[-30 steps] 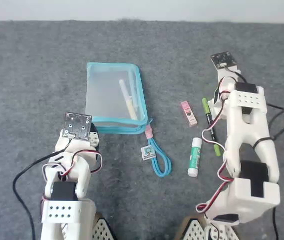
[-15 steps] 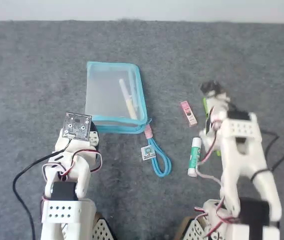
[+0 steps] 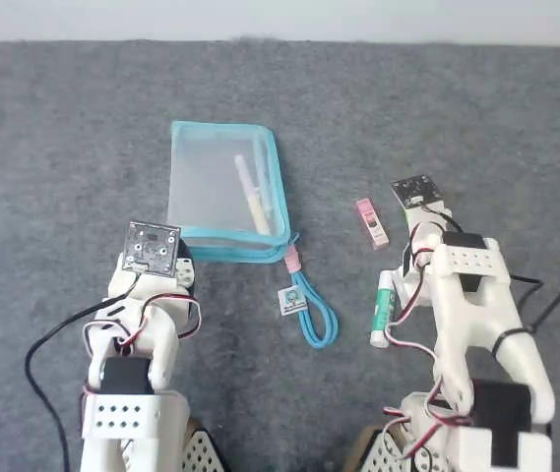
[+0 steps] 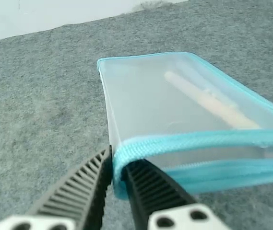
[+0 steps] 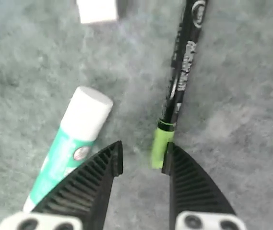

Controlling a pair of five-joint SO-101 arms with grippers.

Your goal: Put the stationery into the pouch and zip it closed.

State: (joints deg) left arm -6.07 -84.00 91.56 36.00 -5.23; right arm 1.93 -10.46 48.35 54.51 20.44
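The translucent pouch [image 3: 222,202] with a teal zip edge lies flat, and a pale pen [image 3: 253,195] rests inside it. My left gripper [image 4: 119,170] is shut on the pouch's near teal edge [image 4: 174,143], at its corner by the left arm [image 3: 152,265]. My right gripper [image 5: 143,148] is open and low over the carpet, its fingers on either side of the green end of a black and green pen [image 5: 179,81]. A green and white glue stick [image 5: 74,139] lies just beside it [image 3: 384,307]. The pink eraser [image 3: 372,222] sits farther off [image 5: 97,10].
A blue strap [image 3: 314,310] with a small tag and a pink zip pull [image 3: 290,260] trails from the pouch's near right corner toward the glue stick. Grey carpet covers the whole table. The right arm [image 3: 466,285] stands over the pen.
The right arm has drawn back toward the near side and come down over the pen. The left arm and pouch have not moved.
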